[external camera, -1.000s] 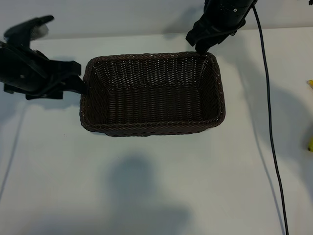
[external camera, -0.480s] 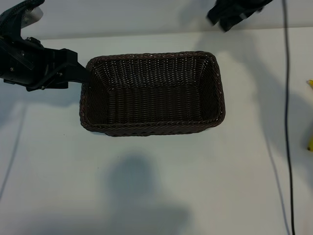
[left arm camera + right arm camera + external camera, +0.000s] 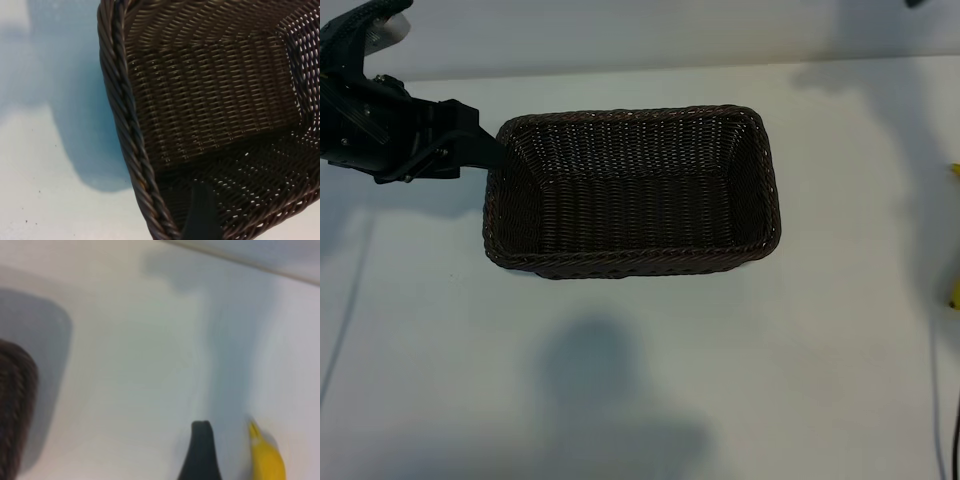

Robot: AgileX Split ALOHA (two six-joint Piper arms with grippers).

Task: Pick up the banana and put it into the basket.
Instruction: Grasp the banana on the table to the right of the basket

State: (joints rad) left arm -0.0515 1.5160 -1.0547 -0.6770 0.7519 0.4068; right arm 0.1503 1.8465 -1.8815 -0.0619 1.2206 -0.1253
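The brown wicker basket sits in the middle of the white table with nothing in it, and the left gripper hangs right at its left end, one finger hovering above the rim, jaws spread and holding nothing. The banana lies far off at the table's right edge, well apart from the basket. In the right wrist view one finger of the right gripper shows just beside the banana's tip; whether that gripper is spread or clenched I cannot tell.
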